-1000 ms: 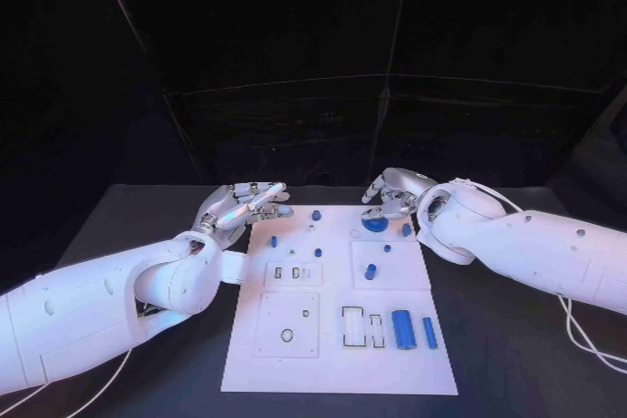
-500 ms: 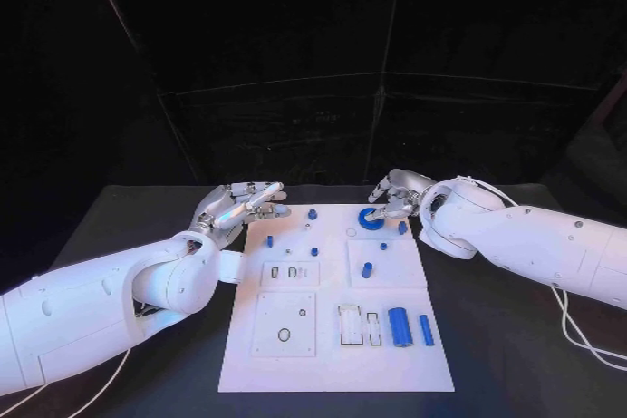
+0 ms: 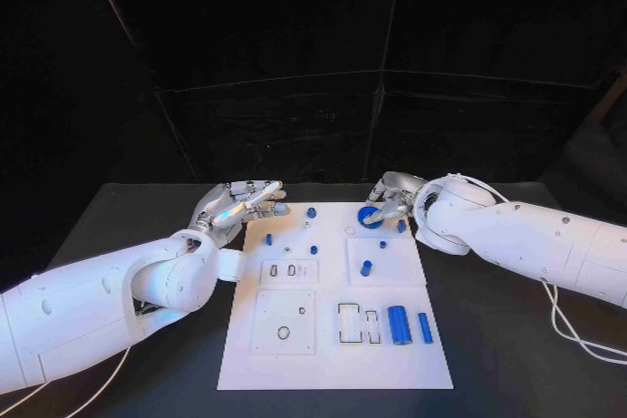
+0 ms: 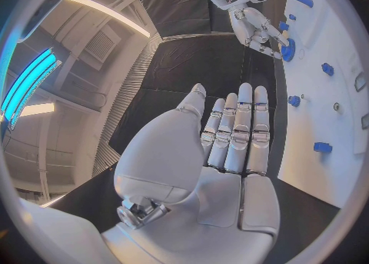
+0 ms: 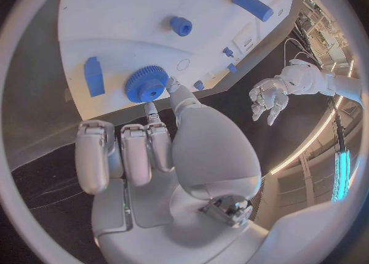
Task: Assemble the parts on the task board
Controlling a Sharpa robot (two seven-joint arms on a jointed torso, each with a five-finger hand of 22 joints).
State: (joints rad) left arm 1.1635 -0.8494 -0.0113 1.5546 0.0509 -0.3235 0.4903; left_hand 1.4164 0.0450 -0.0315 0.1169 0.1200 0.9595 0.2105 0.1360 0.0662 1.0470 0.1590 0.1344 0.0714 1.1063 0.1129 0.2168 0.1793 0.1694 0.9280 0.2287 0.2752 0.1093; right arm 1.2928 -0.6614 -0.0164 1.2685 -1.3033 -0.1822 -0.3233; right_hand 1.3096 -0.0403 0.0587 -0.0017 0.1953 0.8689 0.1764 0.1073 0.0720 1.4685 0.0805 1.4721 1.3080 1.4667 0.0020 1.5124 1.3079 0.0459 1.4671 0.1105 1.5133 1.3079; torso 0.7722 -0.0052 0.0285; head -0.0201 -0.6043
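The white task board [image 3: 333, 354] lies in the middle of the black table. My right hand [image 3: 392, 199] hovers over its far right corner and reaches for a blue gear [image 3: 371, 215] with thumb and a finger. The right wrist view shows the gear [image 5: 146, 84] at the fingertips lying on the board [image 5: 138, 12]. My left hand [image 3: 242, 203] hangs open at the far left corner, fingers straight and together [image 4: 234, 135], holding nothing. Small blue pegs [image 3: 313, 250] stand on the far half of the board. A thick blue cylinder [image 3: 400, 325] and a thin one [image 3: 425, 327] lie at the near right.
Dark-outlined slots [image 3: 351, 323] sit beside the cylinders, and an oval hole [image 3: 284, 332] lies in the near left panel. A blue block [image 5: 94, 75] and a short peg [image 5: 181, 26] are close to the gear. Bare black table [image 3: 523, 345] flanks the board on both sides.
My right hand has moved a little, but the blue gear has stayed in place. The left hand has kept its place.
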